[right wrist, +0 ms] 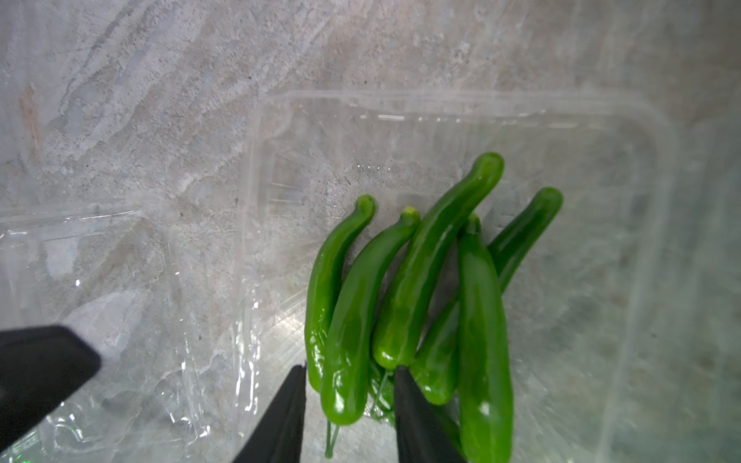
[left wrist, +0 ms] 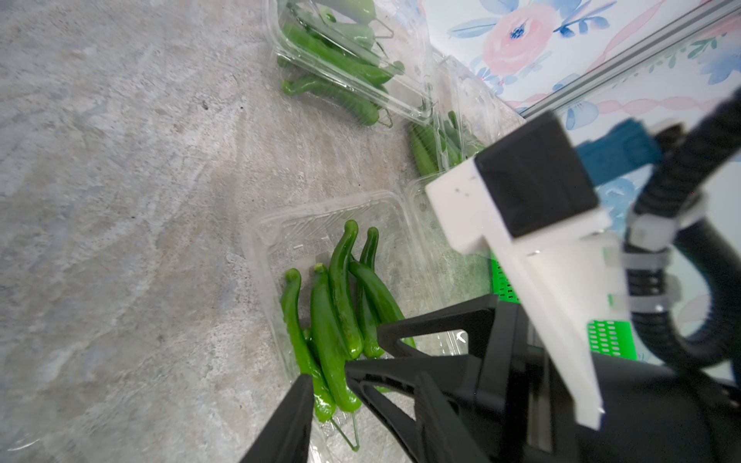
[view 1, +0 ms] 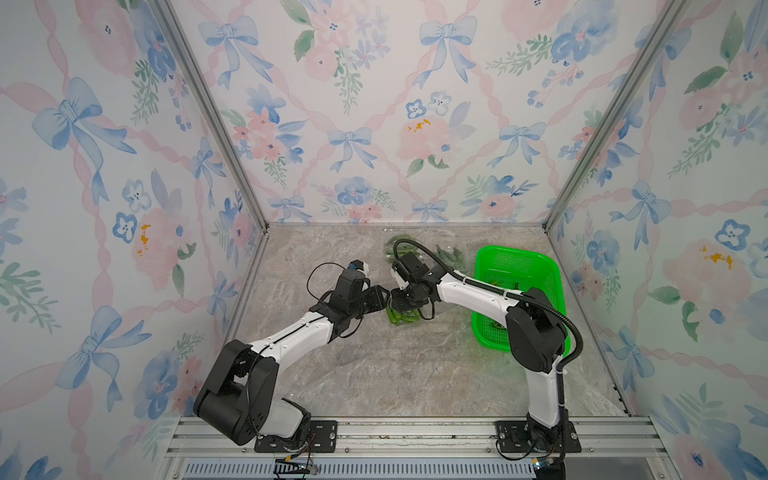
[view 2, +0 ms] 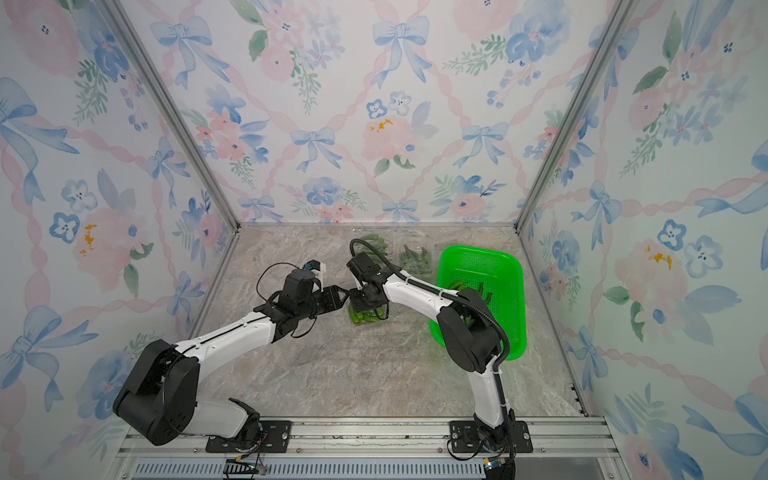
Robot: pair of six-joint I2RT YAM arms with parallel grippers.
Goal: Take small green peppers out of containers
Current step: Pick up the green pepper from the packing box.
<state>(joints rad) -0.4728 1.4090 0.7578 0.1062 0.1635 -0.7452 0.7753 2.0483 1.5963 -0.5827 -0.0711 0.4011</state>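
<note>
Glossy curved green peppers (right wrist: 405,288), thin clear plastic container (right wrist: 441,96), mottled stone table (right wrist: 140,100)

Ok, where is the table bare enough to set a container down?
The widest bare table is at the front, between the left arm, the right arm and the near rail. A smaller patch lies behind the left arm, by the left wall. Crowded: centre to back right, where the containers and the green basket sit close.
</note>
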